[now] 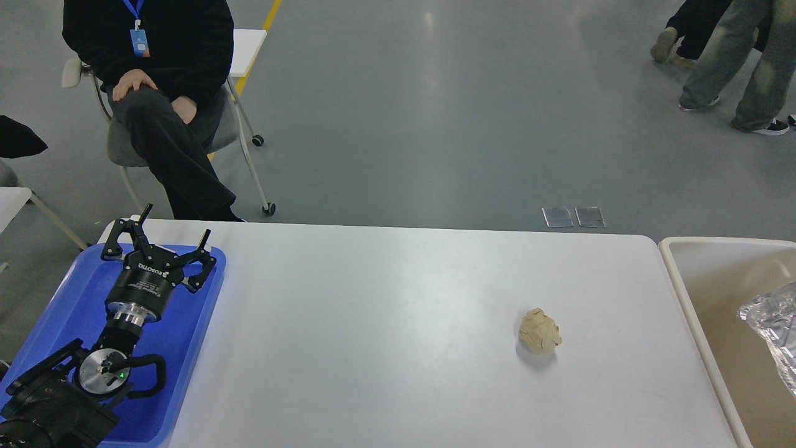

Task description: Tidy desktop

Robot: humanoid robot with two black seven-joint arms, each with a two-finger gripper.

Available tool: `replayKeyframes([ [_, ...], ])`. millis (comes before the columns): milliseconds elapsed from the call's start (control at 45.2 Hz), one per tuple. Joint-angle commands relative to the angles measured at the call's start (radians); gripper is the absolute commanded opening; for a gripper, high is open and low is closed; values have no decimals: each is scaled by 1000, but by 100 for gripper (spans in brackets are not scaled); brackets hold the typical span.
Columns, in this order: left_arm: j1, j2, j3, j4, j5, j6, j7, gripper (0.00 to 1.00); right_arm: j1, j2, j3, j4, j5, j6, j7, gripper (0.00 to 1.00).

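Left gripper [176,231], marked "ROBOTIQ" on its black body, hovers over the blue tray [202,311], jaws spread, holding nothing. Crumpled tan paper ball [540,331] lies right of centre on the white desktop [373,323], near the beige bin [690,292].

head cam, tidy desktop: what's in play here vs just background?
In play:
- large white matte desktop
- crumpled beige paper ball on it
- white-rimmed beige bin at its right end
- blue plastic tray at its left end
- left gripper, open above the tray

Background:
- seated person in black
- two metal floor plates
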State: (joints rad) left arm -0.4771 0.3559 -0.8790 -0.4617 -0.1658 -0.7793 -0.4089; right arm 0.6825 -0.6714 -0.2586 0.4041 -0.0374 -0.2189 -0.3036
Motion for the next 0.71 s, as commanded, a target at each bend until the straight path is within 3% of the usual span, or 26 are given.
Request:
replayKeyframes([
  [0,0,0,0,0,0,0,1,99,-5,4,16,-5,-12,-2,0,6],
  [89,0,0,0,0,0,0,-1,99,-3,-2,30,-5,-13,-2,1,35],
  [199,0,0,0,0,0,0,1,99,2,-7,32,-5,-13,0,1,61],
  [266,0,0,0,0,0,0,1,99,6,-13,33,-5,-13,0,3,88],
  [310,0,0,0,0,0,0,-1,99,8,-19,44,-1,-13,3,1,97],
  [487,0,0,0,0,0,0,1,99,3,-28,235,33,-12,12,0,100],
  [686,-2,0,0,0,0,0,1,99,12,-53,283,55,-12,12,-6,100],
])
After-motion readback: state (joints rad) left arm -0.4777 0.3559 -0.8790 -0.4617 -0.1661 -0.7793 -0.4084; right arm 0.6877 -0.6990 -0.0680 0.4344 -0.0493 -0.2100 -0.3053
